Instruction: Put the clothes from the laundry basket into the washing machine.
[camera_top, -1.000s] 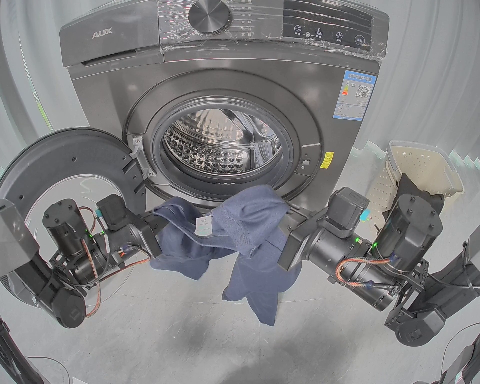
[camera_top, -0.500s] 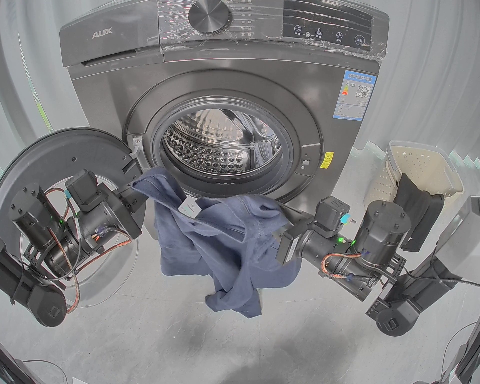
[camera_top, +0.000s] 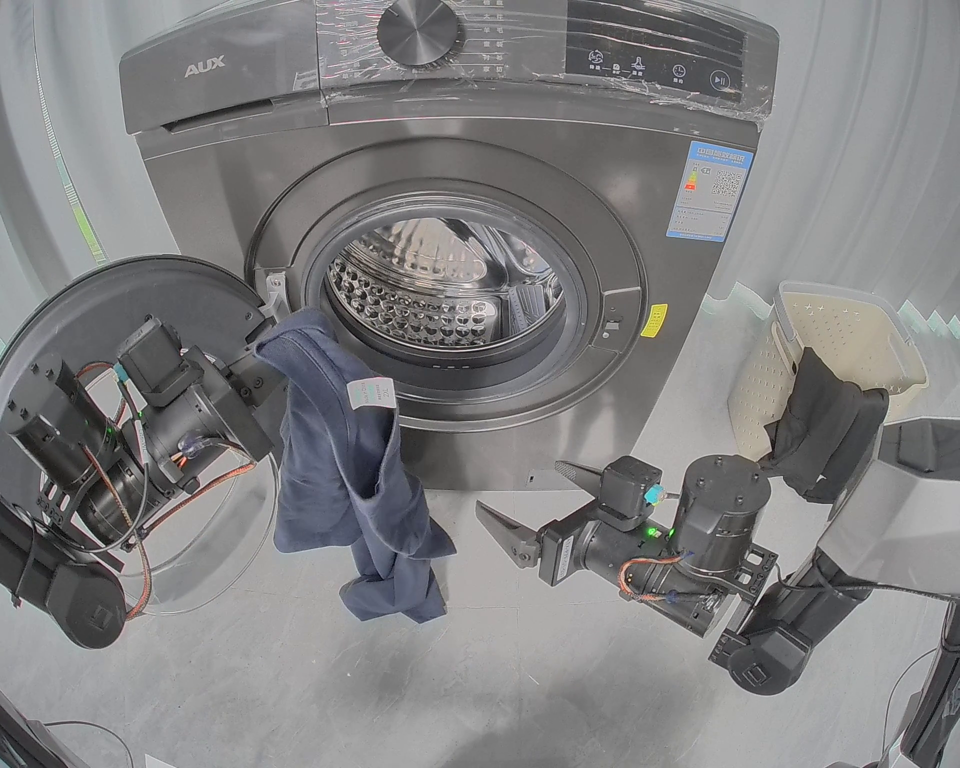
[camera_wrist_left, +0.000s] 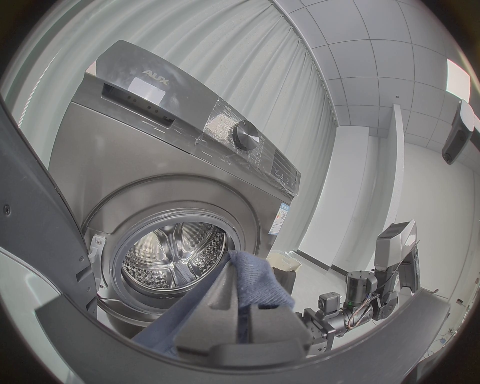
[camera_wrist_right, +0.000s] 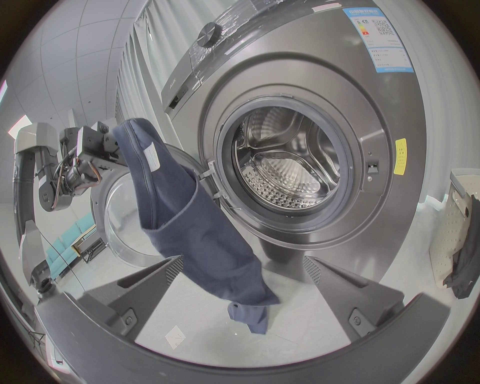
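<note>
Guard against dropping the blue garment (camera_top: 340, 470), pinched at one edge by the left claw (camera_top: 262, 372) and hanging beside the washing machine (camera_top: 640, 200) opening toward the floor (camera_top: 520, 680), or snagging its loose tail on the door (camera_top: 130, 300), given the right claw (camera_top: 522, 492) spread empty nearby.

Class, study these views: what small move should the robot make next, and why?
Probably swing the right gripper toward the hanging cloth to grasp it too: the left one is shut on the blue garment, which hangs outside the opening, while the right gripper is open and empty.
</note>
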